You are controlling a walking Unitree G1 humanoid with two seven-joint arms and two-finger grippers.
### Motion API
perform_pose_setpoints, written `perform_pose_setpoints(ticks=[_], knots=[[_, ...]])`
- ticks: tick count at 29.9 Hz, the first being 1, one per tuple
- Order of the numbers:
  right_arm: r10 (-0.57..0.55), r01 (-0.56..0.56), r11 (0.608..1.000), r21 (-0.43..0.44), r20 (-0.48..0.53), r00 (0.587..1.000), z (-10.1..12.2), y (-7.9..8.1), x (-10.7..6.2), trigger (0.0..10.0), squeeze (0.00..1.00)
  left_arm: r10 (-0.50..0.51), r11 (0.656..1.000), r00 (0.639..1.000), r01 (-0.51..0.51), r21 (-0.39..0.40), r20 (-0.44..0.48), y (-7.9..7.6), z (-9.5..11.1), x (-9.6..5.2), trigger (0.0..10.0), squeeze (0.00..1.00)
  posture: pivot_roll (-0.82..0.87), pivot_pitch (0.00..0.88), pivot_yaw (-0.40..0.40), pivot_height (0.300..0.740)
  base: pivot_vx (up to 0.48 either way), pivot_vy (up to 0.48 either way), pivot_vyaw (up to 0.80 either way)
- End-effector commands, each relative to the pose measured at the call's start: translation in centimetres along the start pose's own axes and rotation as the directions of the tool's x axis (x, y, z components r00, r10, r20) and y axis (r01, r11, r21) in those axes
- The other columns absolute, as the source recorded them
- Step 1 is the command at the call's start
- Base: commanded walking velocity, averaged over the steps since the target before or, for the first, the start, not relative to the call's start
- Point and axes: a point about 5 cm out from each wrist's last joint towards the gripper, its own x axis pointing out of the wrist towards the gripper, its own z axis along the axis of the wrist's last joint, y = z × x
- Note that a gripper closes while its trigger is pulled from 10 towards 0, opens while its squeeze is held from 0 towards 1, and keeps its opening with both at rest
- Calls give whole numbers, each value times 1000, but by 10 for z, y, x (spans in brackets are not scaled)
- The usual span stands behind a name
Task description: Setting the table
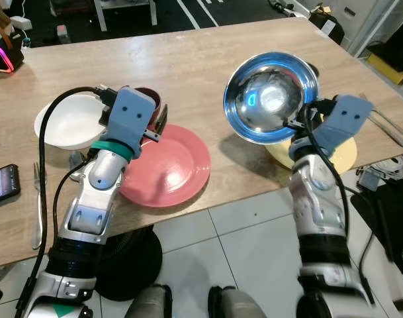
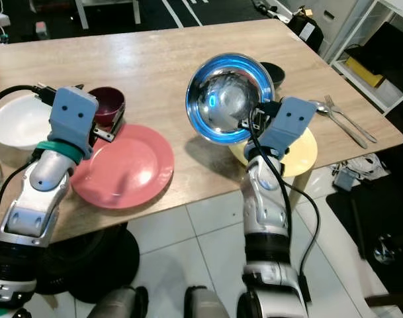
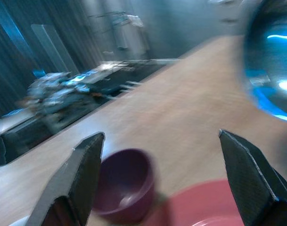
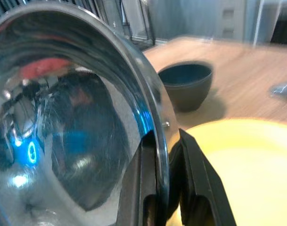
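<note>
Above yellow plate (image 2: 300, 156): empty steel bowl (image 2: 224, 98)

We see a phone (image 1: 2, 183) lying at the wooden table's (image 1: 188, 63) left edge, a dark gadget with a glowing coloured rim (image 1: 2, 56) at its far left corner, white floor tiles (image 1: 247, 238) below.

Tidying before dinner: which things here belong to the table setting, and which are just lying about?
Table setting: steel bowl in the right pincer, yellow plate, red plate, maroon bowl, white bowl, dark bowl, forks.

Lying about: phone.
</note>
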Motion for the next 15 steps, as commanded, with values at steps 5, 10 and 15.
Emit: perform_pose_setpoints(ticks=[5, 10, 15], knots=[[12, 23, 975, 220, -154, 988, -12, 30, 19, 10000, 0, -431, 899, 901, 433, -66, 38, -6, 23, 7, 10000, 0, 169, 98, 12, 740, 0, 0, 0], [24, 38, 956, 291, -209, 978, -17, 43, 22, 10000, 0, -536, 840, 843, 538, -73, 48, -3, 33, 8, 10000, 0, 177, 112, 17, 740, 0, 0, 0], [-40, 102, 945, 310, -200, 979, -15, 43, 29, 10000, 0, -587, 802, 807, 590, -92, 64, -3, 42, 3, 10000, 0, 210, 130, 19, 740, 0, 0, 0]])
